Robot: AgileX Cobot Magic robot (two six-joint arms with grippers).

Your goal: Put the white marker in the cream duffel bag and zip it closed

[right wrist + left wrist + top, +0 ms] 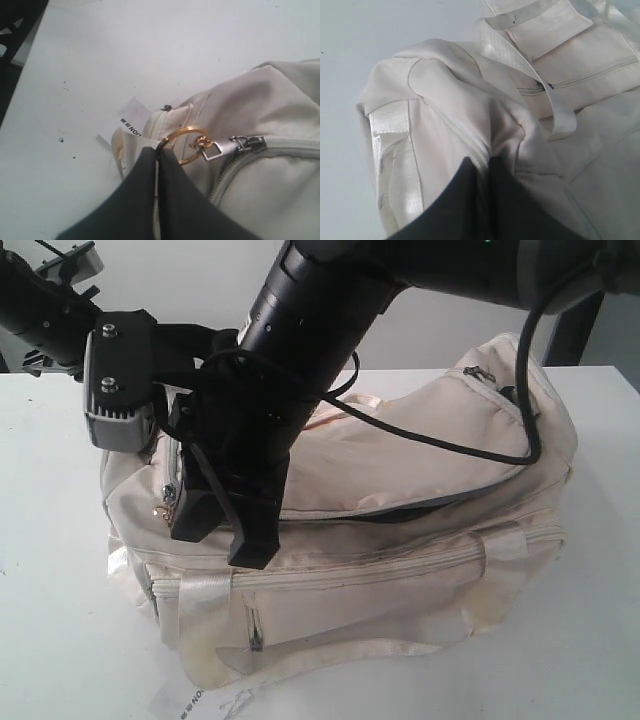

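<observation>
Two pincers sit at one end of the cream duffel bag (420, 470); how do we describe the bag?

— We see soft cream fabric lying long across the white tabletop (60, 620). It has a curved top flap, a shiny satin strap handle (330, 655) hanging down the front, and a front pocket zip (360, 570) that is closed.

— And the top opening?

— Along the flap's front edge we see a dark gap (420, 508), so that stretch stands unzipped. In the right wrist view the zip (295, 146) runs off from a silver zip pull (220, 148), and a gold ring (186, 129) hangs on that pull.

— How do the pincers stand?

— The right pincer (157, 150) is closed, its tips nipping the gold ring. The left pincer (480, 161) is closed on a fold of the bag's fabric, near a satin band (395, 150) at the bag's end.

— Where is the white marker?

— We find it in no view. Whether it lies inside the bag we cannot tell, for the gap shows only darkness.

— What else is hard to read?

— In the exterior view the arms and a black cable (480, 445) cover the bag's end on the left of that view, and only the right pincer's tips show there. A white paper tag (131, 122) lies on the tabletop just beside the bag; its print is only partly in sight for us to read.
</observation>
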